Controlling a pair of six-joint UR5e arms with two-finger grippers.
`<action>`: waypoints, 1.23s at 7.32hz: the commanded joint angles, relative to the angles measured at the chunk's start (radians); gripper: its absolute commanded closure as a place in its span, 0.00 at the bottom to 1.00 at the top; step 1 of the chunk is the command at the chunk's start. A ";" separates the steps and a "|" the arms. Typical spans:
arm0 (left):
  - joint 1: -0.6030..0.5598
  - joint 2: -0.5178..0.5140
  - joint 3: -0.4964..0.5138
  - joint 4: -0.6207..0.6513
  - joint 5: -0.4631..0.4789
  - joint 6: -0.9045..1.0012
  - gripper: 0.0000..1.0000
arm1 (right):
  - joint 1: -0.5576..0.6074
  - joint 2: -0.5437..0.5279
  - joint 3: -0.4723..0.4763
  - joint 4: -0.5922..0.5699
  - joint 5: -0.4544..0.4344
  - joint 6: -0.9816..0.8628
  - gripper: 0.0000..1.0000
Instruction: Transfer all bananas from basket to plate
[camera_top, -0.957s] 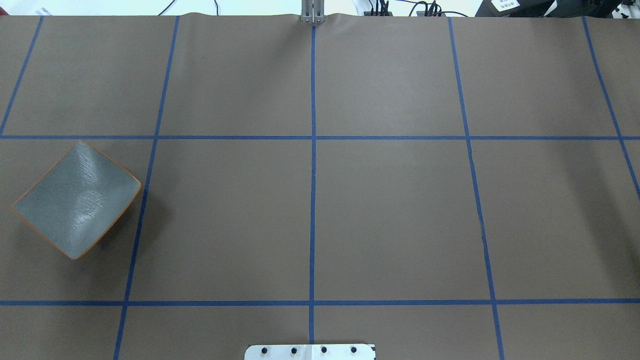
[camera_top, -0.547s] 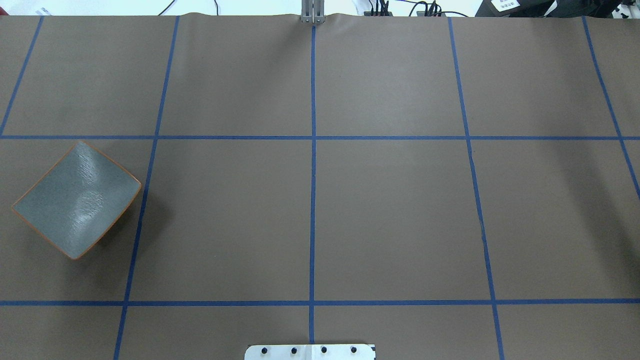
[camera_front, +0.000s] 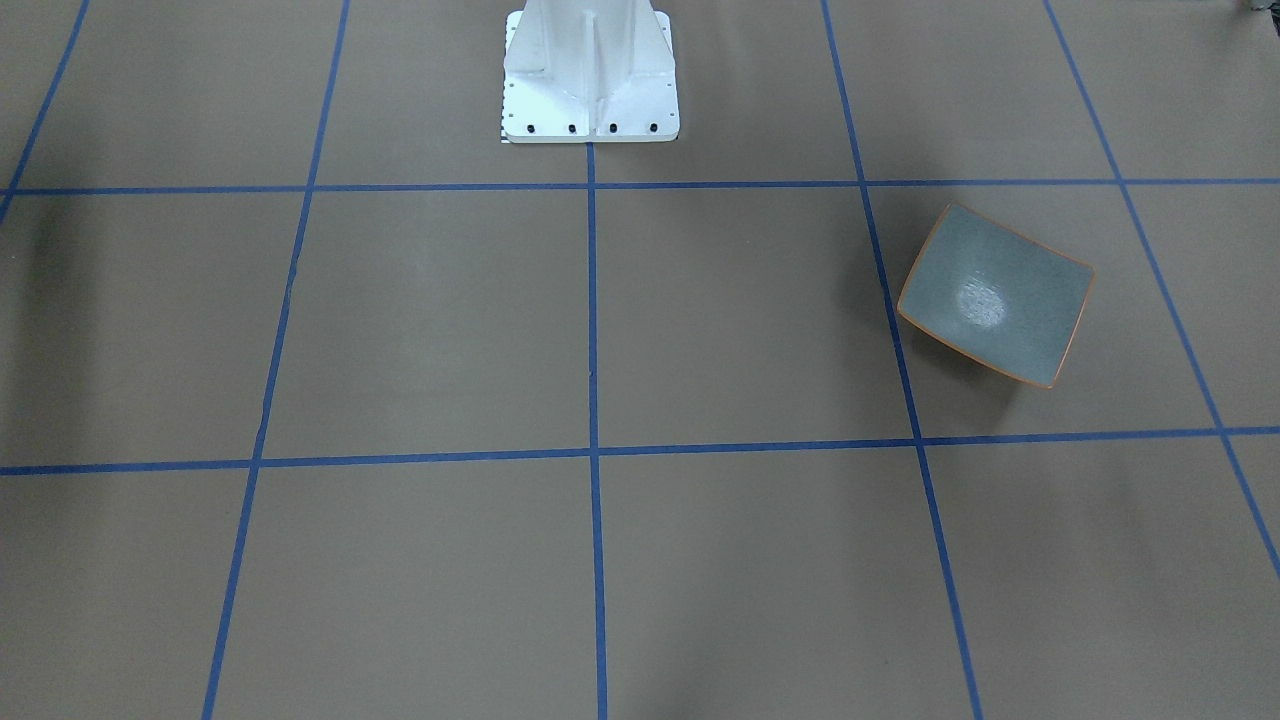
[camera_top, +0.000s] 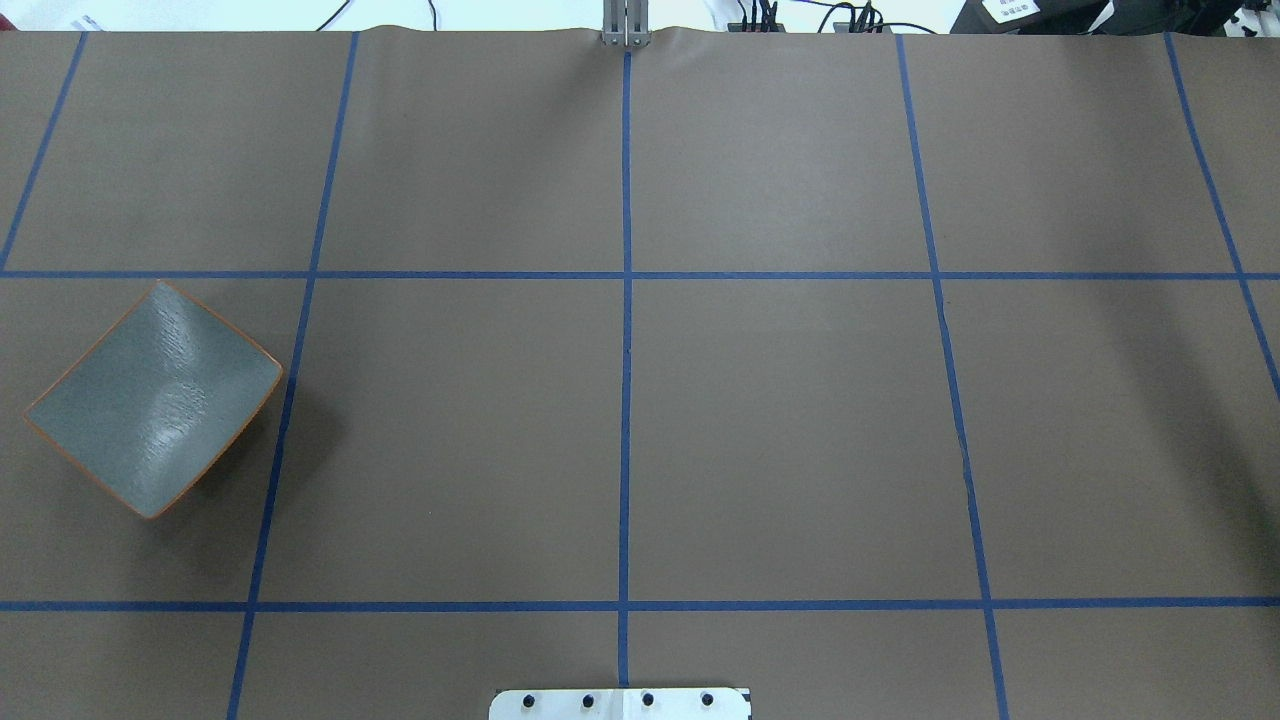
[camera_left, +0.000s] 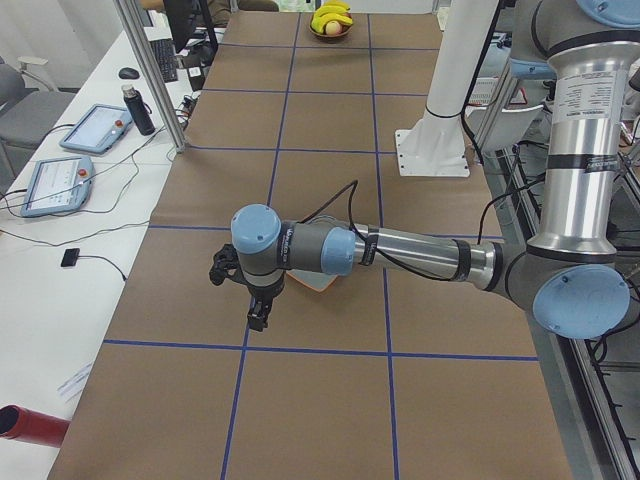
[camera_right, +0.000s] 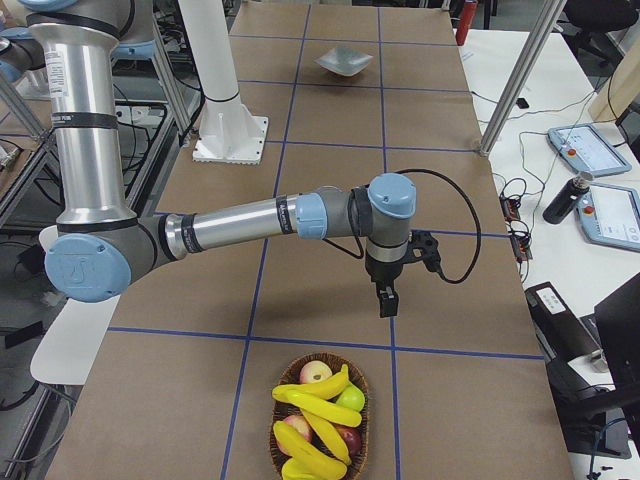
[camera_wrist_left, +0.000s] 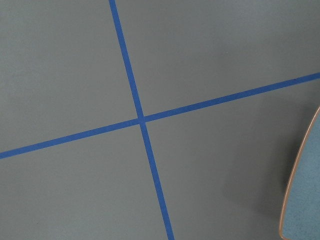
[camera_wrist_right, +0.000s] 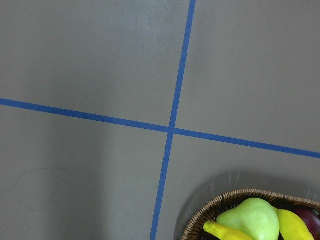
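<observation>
Bananas (camera_right: 318, 412) fill the basket (camera_right: 364, 425) at the right gripper's (camera_right: 387, 300) seven o'clock, plate (camera_top: 150, 400) at left gripper's (camera_left: 258, 318) two; cannot tell either gripper's opening

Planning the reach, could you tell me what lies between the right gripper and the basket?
Exterior right view: only bare table and one blue tape line separate the right gripper from the wicker basket.

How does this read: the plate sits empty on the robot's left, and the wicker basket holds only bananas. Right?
Wrong on the basket: beside the bananas it holds a green pear and apples, as the exterior right view shows. The plate is empty.
</observation>
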 joint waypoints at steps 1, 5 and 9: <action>0.001 -0.002 0.000 -0.002 -0.007 0.001 0.00 | 0.000 -0.037 -0.044 0.138 -0.006 -0.044 0.00; 0.003 -0.005 -0.003 -0.003 -0.009 0.001 0.00 | 0.099 -0.059 -0.374 0.354 0.017 -0.234 0.00; 0.003 -0.001 -0.005 -0.005 -0.010 0.002 0.00 | 0.170 -0.119 -0.477 0.437 0.089 -0.138 0.06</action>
